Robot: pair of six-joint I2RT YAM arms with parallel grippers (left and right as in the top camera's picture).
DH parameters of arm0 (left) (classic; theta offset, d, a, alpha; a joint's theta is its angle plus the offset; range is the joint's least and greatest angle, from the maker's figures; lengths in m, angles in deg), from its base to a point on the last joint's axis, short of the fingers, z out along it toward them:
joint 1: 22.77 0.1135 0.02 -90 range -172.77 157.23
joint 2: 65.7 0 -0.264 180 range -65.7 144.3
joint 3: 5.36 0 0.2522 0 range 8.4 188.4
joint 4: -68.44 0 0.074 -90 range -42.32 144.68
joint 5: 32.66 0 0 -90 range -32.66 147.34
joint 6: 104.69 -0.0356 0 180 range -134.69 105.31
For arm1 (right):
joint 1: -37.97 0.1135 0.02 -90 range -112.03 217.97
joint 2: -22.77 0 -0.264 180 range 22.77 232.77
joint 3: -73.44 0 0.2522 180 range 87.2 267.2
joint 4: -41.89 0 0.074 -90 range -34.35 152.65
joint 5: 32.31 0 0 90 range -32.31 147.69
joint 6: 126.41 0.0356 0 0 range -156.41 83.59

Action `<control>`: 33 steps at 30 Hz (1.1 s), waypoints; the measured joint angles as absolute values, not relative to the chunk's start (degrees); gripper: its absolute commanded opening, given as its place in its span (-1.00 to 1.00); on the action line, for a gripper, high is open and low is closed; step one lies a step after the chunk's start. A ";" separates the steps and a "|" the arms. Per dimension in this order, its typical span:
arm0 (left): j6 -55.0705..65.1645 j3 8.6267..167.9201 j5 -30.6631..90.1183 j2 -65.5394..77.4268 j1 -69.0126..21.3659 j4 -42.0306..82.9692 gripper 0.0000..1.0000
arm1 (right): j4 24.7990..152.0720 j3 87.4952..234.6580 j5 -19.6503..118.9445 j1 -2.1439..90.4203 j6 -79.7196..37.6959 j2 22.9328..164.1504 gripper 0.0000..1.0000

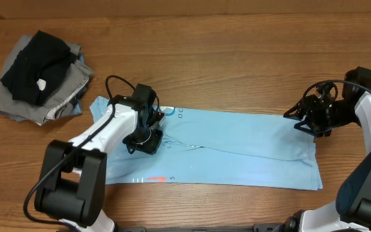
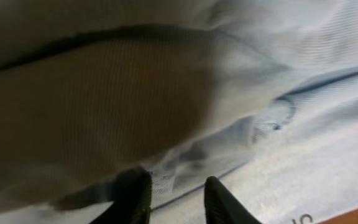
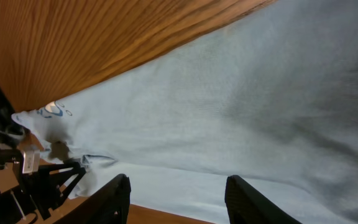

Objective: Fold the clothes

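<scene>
Blue first: nosing the left gripper point(image 2: 178, 199) into the T-shirt point(image 1: 237, 145) at a raised fold, fingers point(image 2: 132, 193) narrow, hold impossible to tell; hovering the right gripper point(image 3: 176, 196), half open, over the far end, probably readying a joint fold.

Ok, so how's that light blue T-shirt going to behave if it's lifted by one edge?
Probably floppy: the light blue T-shirt lies flat with soft creases, so it would likely drape and sag. It looks thin, so likely light. On the smooth wooden table it may slide and bunch when pushed.

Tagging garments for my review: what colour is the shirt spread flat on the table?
The shirt is light blue, clearest in the overhead view.
</scene>
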State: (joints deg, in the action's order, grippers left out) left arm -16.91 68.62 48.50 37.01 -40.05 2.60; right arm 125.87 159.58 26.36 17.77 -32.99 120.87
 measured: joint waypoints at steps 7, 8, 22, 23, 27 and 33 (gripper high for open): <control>-18.04 68.62 49.81 38.26 -40.05 4.09 -0.91 | 125.87 159.58 27.10 17.75 -33.01 120.85 0.06; -18.04 68.62 49.95 38.26 -40.05 4.13 -0.92 | 125.84 159.58 27.19 17.75 -32.99 120.85 0.07; -18.09 76.91 50.03 39.18 -40.05 -10.32 -0.91 | 125.60 159.58 27.98 17.75 -33.01 120.85 0.06; -18.09 78.53 50.03 39.18 -40.05 -11.82 -0.91 | 125.58 159.58 27.95 17.75 -33.01 120.85 0.07; -18.09 82.68 48.59 39.18 -40.05 -15.85 -0.92 | 125.60 159.58 28.06 17.75 -33.01 120.85 0.06; -18.07 82.92 44.70 39.20 -40.05 -22.34 -0.91 | 125.58 159.58 28.11 17.77 -33.01 120.85 0.07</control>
State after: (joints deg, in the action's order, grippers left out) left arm -18.07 82.92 44.70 39.20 -40.05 -22.34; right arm 125.58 159.58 28.11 17.77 -33.01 120.85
